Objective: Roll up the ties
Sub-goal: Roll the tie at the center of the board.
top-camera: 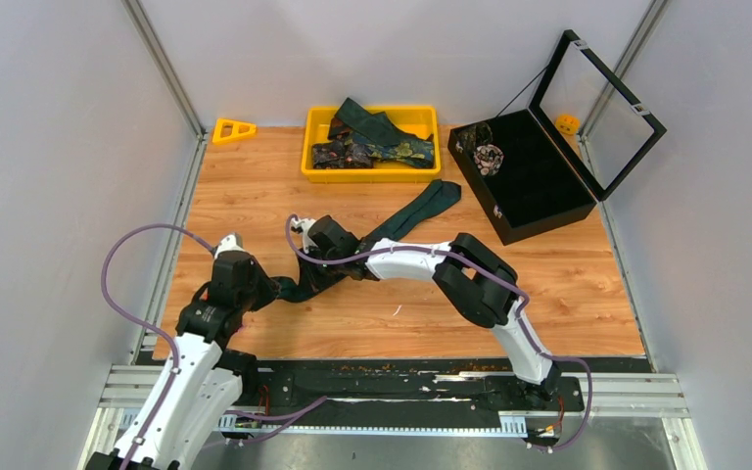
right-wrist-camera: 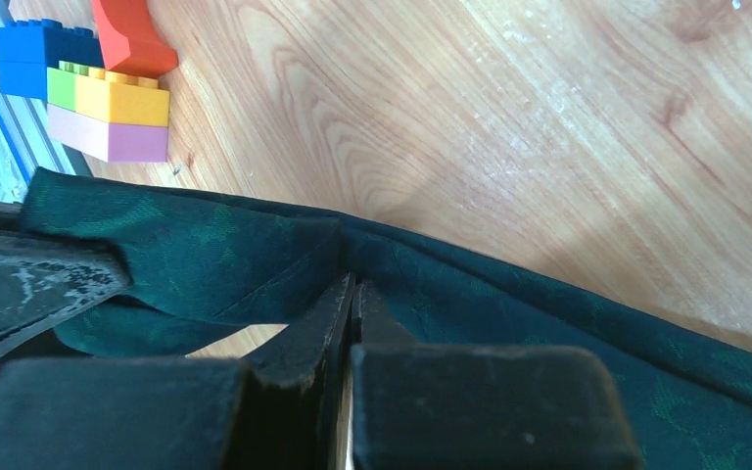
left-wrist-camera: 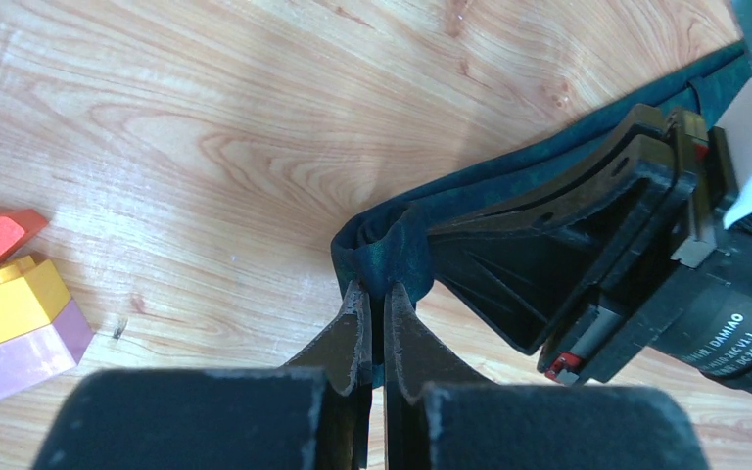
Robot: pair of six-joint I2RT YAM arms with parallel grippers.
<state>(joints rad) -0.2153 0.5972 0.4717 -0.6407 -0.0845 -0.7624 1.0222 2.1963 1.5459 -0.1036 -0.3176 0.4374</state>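
Barely started: teal tie stretched mid-tabletop, narrow end folded, pinched by both left fingers and right fingers; other ties wait in yellow tray at far edge; two rolls seemingly in black case.

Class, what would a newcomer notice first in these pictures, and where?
A long green tie slants across the wooden table, its near end pinched by the left pincer and the right pincer, both shut. Behind it sits a yellow tray heaped with more ties; at far right, a black case stands open.
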